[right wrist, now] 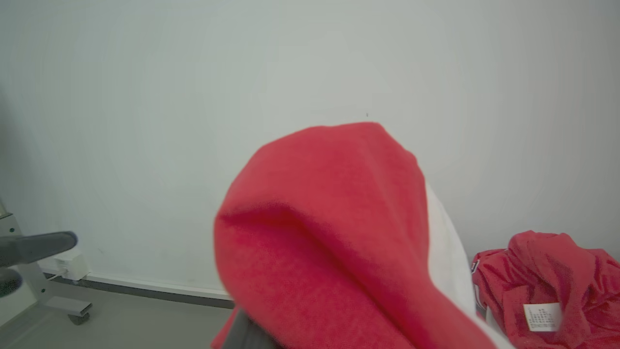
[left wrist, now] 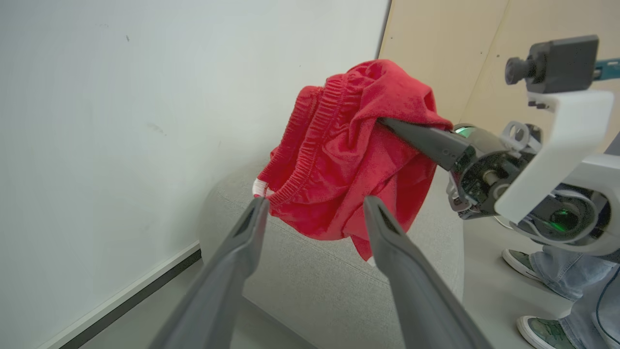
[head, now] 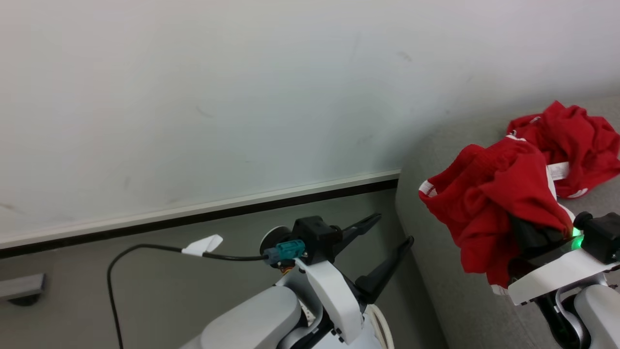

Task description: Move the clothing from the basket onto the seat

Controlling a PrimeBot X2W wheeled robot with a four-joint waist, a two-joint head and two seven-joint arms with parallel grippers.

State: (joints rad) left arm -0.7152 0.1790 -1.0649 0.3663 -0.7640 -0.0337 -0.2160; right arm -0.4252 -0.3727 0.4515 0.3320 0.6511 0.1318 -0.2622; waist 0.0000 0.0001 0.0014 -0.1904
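Head view: the left gripper (head: 394,228), at 6 o'clock, holds its jaws spread and empty over the floor (head: 193,291) beside the seat (head: 450,300). At 3 o'clock the right gripper (head: 528,235) pinches a red garment (head: 489,203), whose folds bury its fingertips. A second red garment (head: 576,140) lies on the seat at 2 o'clock, just beside the first. The left wrist view adds the held garment's ribbed waistband (left wrist: 310,145), hanging above the seat's rounded corner, and a person's shoes (left wrist: 523,261) at 4 o'clock. The right wrist view adds a white label (right wrist: 542,317) on the lying garment.
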